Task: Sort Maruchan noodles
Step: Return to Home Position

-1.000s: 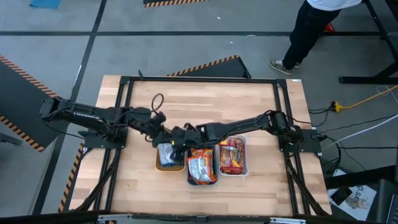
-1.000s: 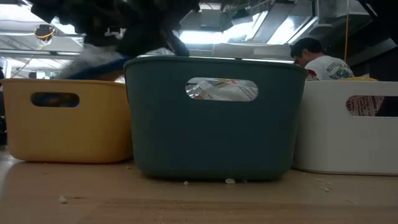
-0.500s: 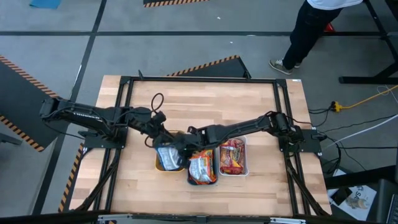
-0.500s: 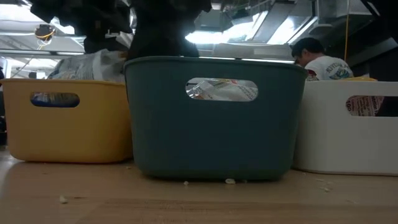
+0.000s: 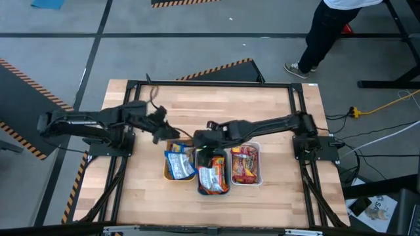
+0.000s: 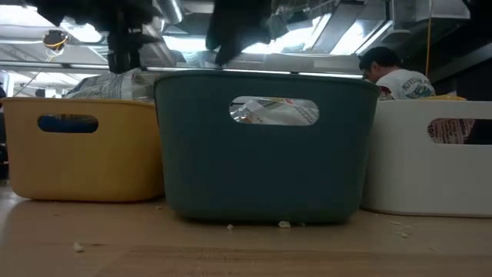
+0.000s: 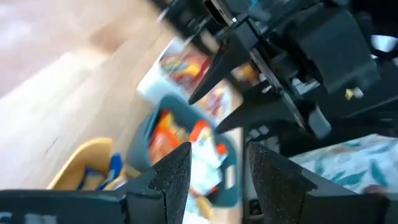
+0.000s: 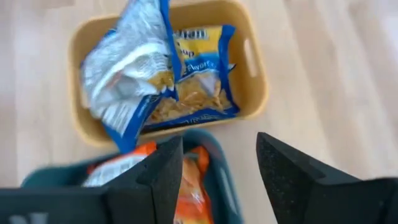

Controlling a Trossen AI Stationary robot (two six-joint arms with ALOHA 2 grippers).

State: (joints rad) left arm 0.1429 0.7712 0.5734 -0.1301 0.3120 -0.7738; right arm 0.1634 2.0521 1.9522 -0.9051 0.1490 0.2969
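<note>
Blue-white noodle packets (image 8: 134, 74) lie in the yellow tray (image 5: 167, 176), heaped above its rim (image 6: 115, 83). Orange packets (image 5: 211, 177) fill the teal tray (image 6: 261, 154). Red-brown packets (image 5: 244, 164) lie in the white tray (image 5: 260, 172). My left gripper (image 5: 165, 131) hangs open and empty above the table, just beyond the yellow tray's far left corner. My right gripper (image 8: 217, 168) is open and empty above the far ends of the yellow and teal trays (image 5: 201, 143).
The three trays stand side by side near the table's middle. Bare wooden table (image 5: 223, 105) lies beyond them and to either side. A person (image 5: 328, 29) stands on the floor past the far right corner. Another person (image 6: 392, 73) shows behind the trays.
A blue-white packet came down into the yellow tray and now rests on the heap there. My left gripper drew back toward the table's far left and rose. My right gripper lifted and moved to the right.
</note>
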